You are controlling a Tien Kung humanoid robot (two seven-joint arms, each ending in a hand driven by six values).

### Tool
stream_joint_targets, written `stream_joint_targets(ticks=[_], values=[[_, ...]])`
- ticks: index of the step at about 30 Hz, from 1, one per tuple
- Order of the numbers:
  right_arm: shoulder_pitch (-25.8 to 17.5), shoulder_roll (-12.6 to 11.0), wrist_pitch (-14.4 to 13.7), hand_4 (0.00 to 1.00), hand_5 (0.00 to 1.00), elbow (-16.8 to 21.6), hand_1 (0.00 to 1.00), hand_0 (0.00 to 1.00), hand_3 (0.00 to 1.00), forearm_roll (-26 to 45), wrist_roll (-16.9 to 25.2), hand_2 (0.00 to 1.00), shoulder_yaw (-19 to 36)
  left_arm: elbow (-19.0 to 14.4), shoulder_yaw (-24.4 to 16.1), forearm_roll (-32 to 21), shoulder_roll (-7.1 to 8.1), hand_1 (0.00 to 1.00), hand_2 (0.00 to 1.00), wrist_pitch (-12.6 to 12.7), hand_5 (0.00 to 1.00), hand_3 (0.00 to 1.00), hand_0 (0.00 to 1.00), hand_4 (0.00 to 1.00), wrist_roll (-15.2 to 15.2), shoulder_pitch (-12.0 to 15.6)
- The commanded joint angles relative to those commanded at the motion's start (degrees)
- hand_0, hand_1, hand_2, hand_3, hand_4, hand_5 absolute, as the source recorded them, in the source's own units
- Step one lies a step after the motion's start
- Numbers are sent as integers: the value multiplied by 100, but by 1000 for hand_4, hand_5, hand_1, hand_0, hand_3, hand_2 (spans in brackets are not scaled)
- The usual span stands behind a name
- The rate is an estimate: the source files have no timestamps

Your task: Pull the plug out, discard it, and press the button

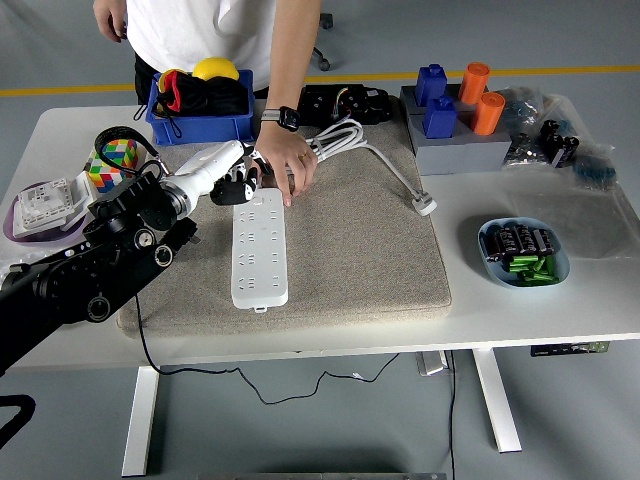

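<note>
head view, left hand hiding plug

The robot's black left arm reaches in from the lower left, its white-backed 5-fingered left hand raised with dark fingers curled. The person's hand rests palm-down just beside it.

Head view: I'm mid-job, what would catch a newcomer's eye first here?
The left hand, black-fingered, sits at the far end of the white power strip on the grey mat. A person's hand presses down on that same end. Beyond them, a blue bin holds a yellow ball.
</note>
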Motion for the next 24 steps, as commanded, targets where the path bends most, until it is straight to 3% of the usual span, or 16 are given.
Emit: stream_joint_targets(ticks=[2, 3, 8, 9, 14, 15, 24], values=[[-4, 7, 0, 662, 523, -5, 674, 742, 632, -10, -2, 673, 20, -205, -191, 103, 67, 442, 429, 15, 2, 653, 384, 568, -31, 193], [-5, 10, 1, 662, 523, -4, 674, 743, 632, -12, -3, 673, 27, -302, -307, 161, 93, 749, 713, 27, 112, 740, 735, 765, -49, 300], [0, 15, 2, 662, 523, 2, 674, 743, 632, -23, -5, 673, 41, -546, -827, 186, 153, 749, 713, 74, 112, 740, 735, 765, -150, 745], [2, 15, 0, 662, 523, 6, 674, 742, 632, -22, -2, 673, 46, -579, -945, 183, 156, 869, 837, 77, 483, 808, 858, 812, -173, 835], [1, 22, 2, 662, 523, 10, 674, 742, 632, -32, -1, 673, 50, -763, -1619, 104, 145, 869, 837, 135, 483, 808, 858, 812, -308, 1296], [-3, 25, 1, 662, 524, 8, 674, 742, 632, -35, 0, 673, 55, -775, -1733, 113, 147, 881, 834, 164, 589, 823, 872, 710, -343, 1362], [-20, 27, 8, 662, 524, 4, 674, 743, 632, -47, -3, 673, 69, -732, -2619, 168, 157, 874, 827, 229, 599, 821, 870, 667, -474, 1870]])
